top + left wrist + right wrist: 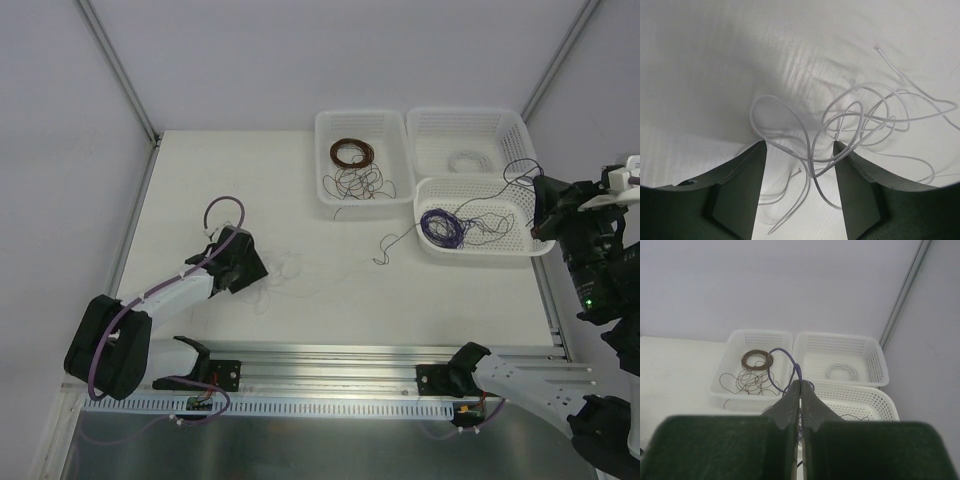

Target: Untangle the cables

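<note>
The table offers its widest open surface to the left of the purple-coil basket, and I judge that the best room for drawing strands out. To that basket's right the table edge and a frame post stand close, so sweeps that way look cramped. Directly behind the basket sits a second basket holding a pale coil. Behind and to its left a third basket holds a brown coil and loose dark strands. The right tool, raised above the purple-coil basket's right end, is pinched fully closed on a purple strand. The left tool, well left of the basket and low over the table, stands about half open. Its jaws sit either side of a loose white wire and grip nothing that I can see. The cables lie scribbled on the table at the left tool, with one more held by the right tool. That one hangs from the right tool in front of the purple-coil basket, not out of it. They look hair-thin, light and limp, likely to slip from a loose pinch and to snag on one another. A loose end or a single free loop seems the place to take hold, not the knotted middle.
</note>
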